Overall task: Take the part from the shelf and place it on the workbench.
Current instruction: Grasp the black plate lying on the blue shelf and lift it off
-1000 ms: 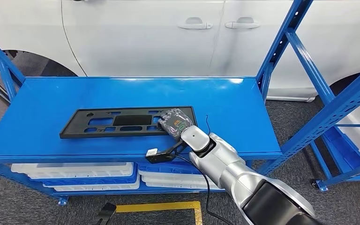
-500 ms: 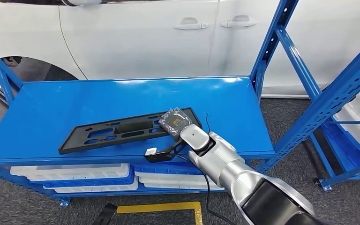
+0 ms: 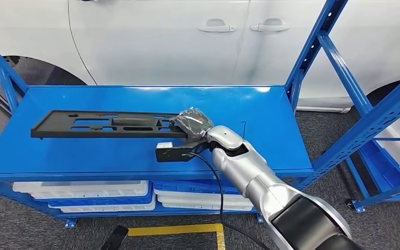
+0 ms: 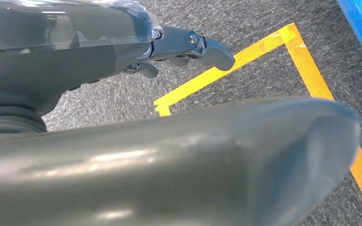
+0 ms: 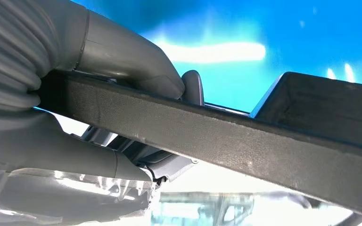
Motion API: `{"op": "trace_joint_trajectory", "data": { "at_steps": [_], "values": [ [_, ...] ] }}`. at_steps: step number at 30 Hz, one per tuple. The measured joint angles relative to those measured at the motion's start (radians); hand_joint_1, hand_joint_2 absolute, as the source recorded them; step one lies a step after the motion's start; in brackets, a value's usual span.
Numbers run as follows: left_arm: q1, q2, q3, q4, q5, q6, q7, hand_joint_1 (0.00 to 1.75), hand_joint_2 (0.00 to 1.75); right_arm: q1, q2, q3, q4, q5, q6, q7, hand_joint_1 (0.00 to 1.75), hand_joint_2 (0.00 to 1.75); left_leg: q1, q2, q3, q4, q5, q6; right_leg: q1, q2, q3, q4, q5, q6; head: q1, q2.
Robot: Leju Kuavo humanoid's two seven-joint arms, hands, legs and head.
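A white car (image 3: pixel 151 36) is parked across the far side of the scene, with two door handles seen toward its right. In front of it stands a blue metal shelf (image 3: pixel 271 125), its flat top deck reaching almost from one side of the head view to the other, with blue uprights at the right. White trays (image 3: pixel 83 190) are stacked on the level beneath the deck, and yellow floor tape (image 3: pixel 177 229) is laid on the grey carpet below.

The part, a long black plastic frame (image 3: pixel 99 124) with cut-out slots, is held roughly level above the left and middle of the deck. A second earlier it lay flat nearer the front edge; half a second ago its right end was tilted up; now it has been raised whole and carried toward the left and rear. From this it can be judged that the pick is done and the carry to the workbench remains.

The right hand (image 3: pixel 191 123), wrapped in clear film, is clamped on the frame's right end; in the right wrist view the grey thumb (image 5: pixel 136 66) is pressed over the frame's edge (image 5: pixel 245 141). A small black wrist camera (image 3: pixel 169 152) is carried on a bracket beside the silver right arm.

The left hand (image 4: pixel 169 47) hangs over the carpet with its dark fingers held open and nothing held.
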Motion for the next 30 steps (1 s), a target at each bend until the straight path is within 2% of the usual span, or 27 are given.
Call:
{"op": "trace_joint_trajectory", "data": {
  "at_steps": [1, 2, 3, 5, 7, 9, 11, 12, 13, 15, 16, 17, 18, 19, 20, 22, 23, 26, 27, 28, 30],
  "values": [
    [0.001, 0.0, 0.0, 0.0, 0.001, 0.0, -0.001, 0.0, 0.0, -0.002, -0.002, -0.006, -0.012, -0.006, 0.0, -0.001, 1.67, 1.75, 0.0, 0.0, 0.0, 0.0, 0.0, 0.0, -0.001, 0.0, -0.028, 0.056, -0.016, 0.002, 0.0, 0.0],
    [0.001, 0.0, 0.001, 0.0, 0.001, 0.001, -0.003, 0.0, 0.0, -0.004, -0.004, -0.01, -0.024, -0.012, 0.001, -0.003, 1.67, 1.75, 0.0, -0.001, 0.0, 0.0, 0.0, 0.001, -0.002, 0.0, -0.041, 0.079, -0.014, 0.003, 0.0, 0.0],
    [0.001, 0.0, 0.001, 0.0, 0.002, 0.001, -0.004, 0.0, 0.0, -0.007, -0.007, -0.014, -0.04, -0.018, 0.002, -0.004, 1.67, 1.75, 0.0, -0.002, 0.001, 0.0, -0.001, 0.0, -0.003, 0.0, -0.037, 0.065, 0.005, 0.002, 0.0, 0.0],
    [0.001, 0.0, 0.002, 0.0, 0.003, 0.002, -0.008, 0.0, 0.0, -0.018, -0.014, -0.018, -0.08, -0.033, 0.01, -0.005, 1.67, 1.75, 0.0, -0.003, 0.002, 0.0, -0.002, -0.002, -0.001, 0.0, 0.02, -0.065, 0.077, -0.008, 0.0, 0.0],
    [0.0, 0.0, 0.003, 0.0, 0.004, 0.003, -0.009, 0.0, 0.0, -0.037, -0.021, -0.022, -0.121, -0.05, 0.018, -0.007, 1.68, 1.75, -0.003, -0.003, 0.0, 0.001, -0.003, -0.008, 0.006, 0.0, 0.072, -0.184, 0.12, -0.019, 0.0, 0.0],
    [0.001, 0.0, 0.005, 0.0, 0.007, 0.003, -0.01, 0.0, 0.0, -0.05, -0.027, -0.026, -0.151, -0.068, 0.024, -0.01, 1.68, 1.75, -0.005, -0.003, -0.002, -0.001, -0.003, -0.018, 0.012, 0.0, 0.083, -0.211, 0.12, -0.026, 0.0, 0.0],
    [0.001, 0.0, 0.006, 0.0, 0.01, 0.005, -0.012, 0.0, 0.0, -0.051, -0.035, -0.029, -0.189, -0.095, 0.04, -0.018, 1.68, 1.75, -0.004, -0.002, -0.002, 0.0, -0.007, -0.029, 0.008, 0.001, 0.085, -0.218, 0.123, -0.036, 0.0, 0.0],
    [0.002, 0.0, 0.007, 0.0, 0.01, 0.006, -0.013, 0.0, 0.0, -0.05, -0.039, -0.031, -0.213, -0.116, 0.055, -0.025, 1.67, 1.75, -0.003, -0.002, -0.009, 0.016, -0.02, -0.033, 0.006, 0.0, 0.088, -0.223, 0.126, -0.042, 0.0, 0.0],
    [0.002, 0.0, 0.007, 0.0, 0.011, 0.008, -0.013, 0.0, 0.0, -0.05, -0.043, -0.034, -0.241, -0.144, 0.073, -0.036, 1.68, 1.75, -0.003, -0.002, -0.024, 0.052, -0.043, -0.036, 0.003, 0.0, 0.09, -0.228, 0.128, -0.047, 0.0, 0.0],
    [0.003, 0.0, 0.008, 0.0, 0.012, 0.01, -0.014, 0.0, 0.0, -0.046, -0.047, -0.044, -0.289, -0.208, 0.116, -0.059, 1.63, 1.75, -0.002, -0.002, -0.08, 0.177, -0.105, -0.04, 0.002, -0.001, 0.093, -0.229, 0.127, -0.054, 0.0, 0.0],
    [0.004, 0.001, 0.009, 0.0, 0.013, 0.009, -0.016, 0.0, 0.0, -0.039, -0.05, -0.05, -0.314, -0.244, 0.14, -0.07, 1.59, 1.75, -0.001, -0.001, -0.11, 0.238, -0.126, -0.043, 0.002, -0.001, 0.094, -0.229, 0.125, -0.056, 0.0, 0.0],
    [0.006, 0.001, 0.009, 0.0, 0.015, 0.008, -0.02, 0.0, 0.0, -0.03, -0.055, -0.055, -0.34, -0.28, 0.167, -0.08, 1.54, 1.75, -0.001, -0.001, -0.128, 0.272, -0.13, -0.045, 0.003, -0.001, 0.095, -0.228, 0.124, -0.056, 0.0, 0.0],
    [0.007, 0.001, 0.01, 0.0, 0.017, 0.007, -0.026, 0.0, 0.0, -0.019, -0.061, -0.06, -0.367, -0.318, 0.195, -0.09, 1.5, 1.75, 0.0, -0.001, -0.129, 0.27, -0.116, -0.046, 0.002, 0.0, 0.096, -0.227, 0.122, -0.054, 0.0, 0.0],
    [0.009, 0.002, 0.011, 0.0, 0.018, 0.008, -0.036, 0.0, 0.0, -0.006, -0.067, -0.065, -0.398, -0.359, 0.222, -0.101, 1.47, 1.75, 0.001, 0.0, -0.112, 0.228, -0.084, -0.046, 0.002, 0.0, 0.098, -0.224, 0.119, -0.052, 0.0, 0.0],
    [0.009, 0.002, 0.011, 0.0, 0.019, 0.011, -0.047, 0.0, 0.0, 0.007, -0.073, -0.069, -0.43, -0.397, 0.244, -0.11, 1.46, 1.75, 0.002, 0.001, -0.083, 0.161, -0.045, -0.046, 0.001, 0.001, 0.099, -0.22, 0.115, -0.048, 0.0, 0.0],
    [0.009, 0.002, 0.012, 0.0, 0.019, 0.017, -0.066, 0.0, 0.0, 0.029, -0.085, -0.075, -0.491, -0.46, 0.273, -0.121, 1.45, 1.75, 0.0, 0.001, -0.031, 0.05, -0.003, -0.041, 0.004, 0.002, 0.095, -0.208, 0.106, -0.039, 0.0, 0.0],
    [0.009, 0.002, 0.012, 0.0, 0.019, 0.019, -0.071, 0.0, 0.0, 0.042, -0.094, -0.076, -0.521, -0.488, 0.285, -0.123, 1.45, 1.75, 0.0, 0.0, -0.019, 0.025, 0.0, -0.037, 0.006, 0.002, 0.093, -0.204, 0.103, -0.034, 0.0, 0.0],
    [0.014, 0.002, 0.013, 0.0, 0.018, 0.024, -0.077, 0.0, 0.0, 0.091, -0.124, -0.077, -0.613, -0.566, 0.32, -0.132, 1.41, 1.75, 0.0, -0.004, -0.016, 0.015, -0.005, -0.019, 0.008, 0.001, 0.092, -0.201, 0.099, -0.019, 0.0, 0.0],
    [0.015, 0.002, 0.013, 0.0, 0.018, 0.026, -0.078, 0.0, 0.0, 0.107, -0.133, -0.077, -0.64, -0.591, 0.332, -0.137, 1.39, 1.75, 0.001, -0.004, -0.015, 0.013, -0.004, -0.013, 0.006, 0.001, 0.088, -0.191, 0.09, -0.012, 0.0, 0.0],
    [0.014, 0.001, 0.014, 0.0, 0.019, 0.026, -0.081, 0.0, 0.0, 0.121, -0.142, -0.077, -0.666, -0.618, 0.346, -0.144, 1.39, 1.75, 0.002, -0.004, -0.013, 0.011, -0.003, -0.008, 0.004, 0.001, 0.075, -0.161, 0.071, -0.007, 0.0, 0.0],
    [0.013, 0.001, 0.014, 0.0, 0.023, 0.025, -0.087, 0.0, 0.0, 0.154, -0.162, -0.077, -0.713, -0.681, 0.379, -0.158, 1.38, 1.75, 0.002, -0.004, -0.012, 0.01, -0.003, 0.0, 0.001, 0.001, 0.019, -0.044, 0.013, 0.003, 0.0, 0.0]
  ]
}}
